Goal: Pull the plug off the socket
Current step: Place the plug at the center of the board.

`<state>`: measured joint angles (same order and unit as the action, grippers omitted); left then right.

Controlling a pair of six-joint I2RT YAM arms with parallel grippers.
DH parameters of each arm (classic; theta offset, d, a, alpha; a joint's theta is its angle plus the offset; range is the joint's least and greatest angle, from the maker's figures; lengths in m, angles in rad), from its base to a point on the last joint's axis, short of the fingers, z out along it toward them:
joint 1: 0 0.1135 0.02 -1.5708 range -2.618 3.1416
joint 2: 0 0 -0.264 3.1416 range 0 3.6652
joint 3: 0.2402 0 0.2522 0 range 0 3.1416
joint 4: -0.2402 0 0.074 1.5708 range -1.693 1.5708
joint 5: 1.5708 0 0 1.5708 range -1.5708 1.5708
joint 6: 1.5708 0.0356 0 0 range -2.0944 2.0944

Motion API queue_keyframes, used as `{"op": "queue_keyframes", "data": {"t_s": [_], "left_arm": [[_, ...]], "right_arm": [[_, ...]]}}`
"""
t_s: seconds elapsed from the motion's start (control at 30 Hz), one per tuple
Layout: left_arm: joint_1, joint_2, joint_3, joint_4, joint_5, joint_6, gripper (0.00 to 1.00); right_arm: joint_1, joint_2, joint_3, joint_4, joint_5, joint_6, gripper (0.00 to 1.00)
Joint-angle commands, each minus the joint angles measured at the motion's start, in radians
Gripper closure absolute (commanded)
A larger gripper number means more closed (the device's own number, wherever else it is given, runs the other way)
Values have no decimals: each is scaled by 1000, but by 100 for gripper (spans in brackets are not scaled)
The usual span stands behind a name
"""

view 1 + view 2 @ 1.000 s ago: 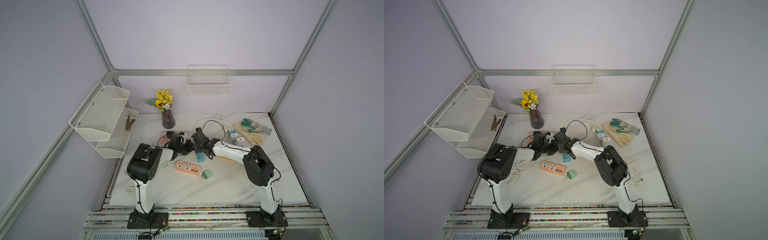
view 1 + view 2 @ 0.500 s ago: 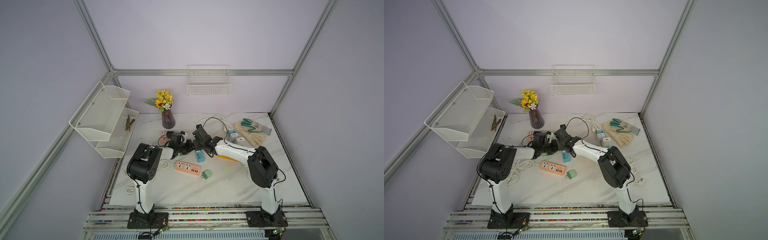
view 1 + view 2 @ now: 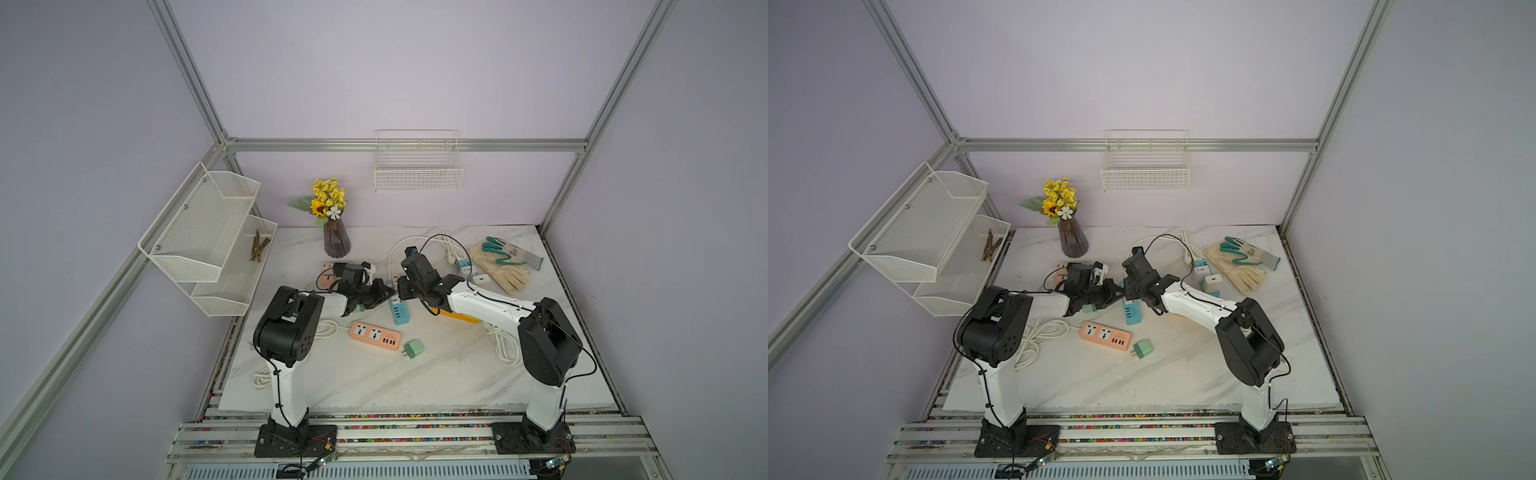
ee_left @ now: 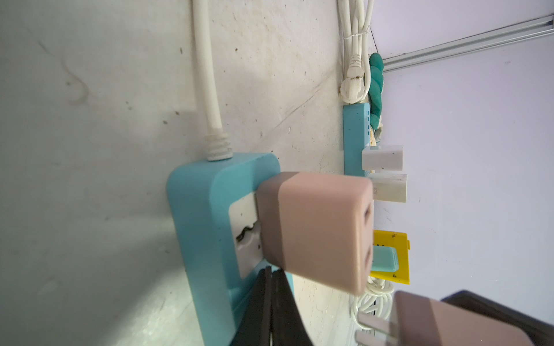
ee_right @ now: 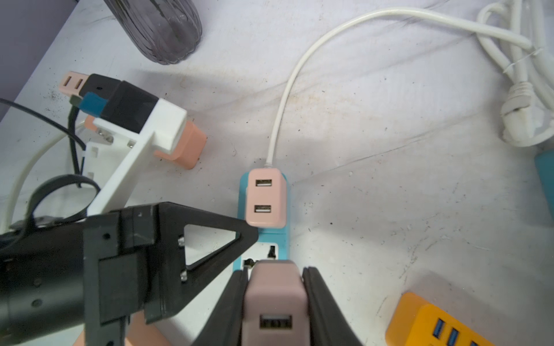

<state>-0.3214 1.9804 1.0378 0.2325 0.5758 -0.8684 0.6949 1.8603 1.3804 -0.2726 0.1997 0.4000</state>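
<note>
A blue power strip (image 3: pixel 400 311) (image 3: pixel 1133 314) (image 4: pixel 198 209) lies mid-table with its white cord running to the back. One pink plug (image 4: pixel 317 227) (image 5: pixel 265 197) sits in the socket nearest the cord. My right gripper (image 5: pixel 274 269) (image 3: pixel 402 291) is shut on a second pink plug (image 5: pixel 274 299) (image 4: pixel 434 323). Its bare prongs (image 4: pixel 371 326) hang clear of the strip, above an empty socket (image 5: pixel 263 254). My left gripper (image 4: pixel 271 271) (image 5: pixel 254 233) (image 3: pixel 390 291) is shut with nothing in it, tips against the strip beside the seated plug.
An orange strip (image 3: pixel 376 334) and a green adapter (image 3: pixel 413 348) lie nearer the front. A yellow strip (image 5: pixel 443 323) is by my right arm. The vase (image 3: pixel 336 239), gloves (image 3: pixel 505 266), another blue strip (image 3: pixel 465 264) and cable coils sit behind. A wire shelf (image 3: pixel 208 241) hangs left.
My right wrist has risen a little, carrying the pink plug with it. The left arm has hardly moved and stays against the strip.
</note>
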Motion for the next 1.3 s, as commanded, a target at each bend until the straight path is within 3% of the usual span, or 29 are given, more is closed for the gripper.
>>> {"op": "queue_keyframes", "data": {"t_s": [0.0,0.33,0.53,0.67,0.93,1.27], "left_arm": [[-7,75,-35,-231,-110,39,91],[-8,69,-30,-237,-104,41,90],[-8,68,-28,-236,-97,41,89],[-8,67,-26,-236,-93,43,88],[-8,61,-24,-237,-93,43,87],[-8,49,-25,-236,-87,48,85]], "right_arm": [[-41,-42,-51,127,-40,33,100],[-165,124,-7,232,-232,135,100],[-210,206,-7,290,-358,180,87],[-221,229,-21,289,-339,190,80],[-226,210,-14,228,-273,173,58],[-196,107,25,118,-189,109,51]]}}
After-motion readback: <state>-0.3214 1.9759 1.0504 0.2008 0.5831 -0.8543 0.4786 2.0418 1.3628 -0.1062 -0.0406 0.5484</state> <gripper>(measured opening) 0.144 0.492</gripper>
